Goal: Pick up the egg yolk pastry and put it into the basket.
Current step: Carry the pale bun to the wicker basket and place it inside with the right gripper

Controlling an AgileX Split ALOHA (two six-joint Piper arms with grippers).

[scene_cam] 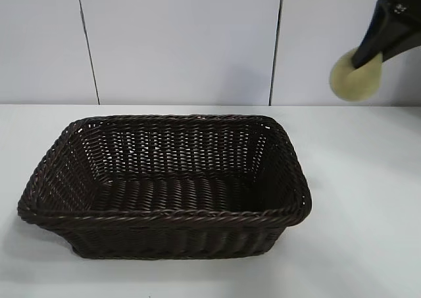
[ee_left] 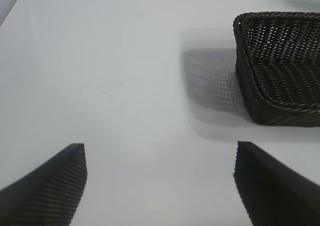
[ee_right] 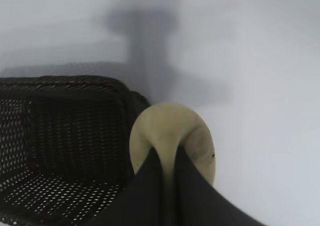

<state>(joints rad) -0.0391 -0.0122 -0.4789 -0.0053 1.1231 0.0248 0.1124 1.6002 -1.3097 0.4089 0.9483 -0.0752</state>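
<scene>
Hanging in the air at the upper right of the exterior view, the egg yolk pastry (scene_cam: 356, 81) is pinched on edge by the right gripper (scene_cam: 368, 56), its two dark fingers (ee_right: 190, 186) clamped across the pale disc. It sits above and to the right of the basket (scene_cam: 66, 154), which rests on the white table (scene_cam: 368, 199). Off to the basket's side, the left gripper (ee_left: 160, 181) hovers over bare tabletop, spread wide and holding nothing.

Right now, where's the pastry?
In the exterior view the pastry is at upper right, pinched edge-on in the right claw, in the air above the table and right of the basket, not over it.
</scene>
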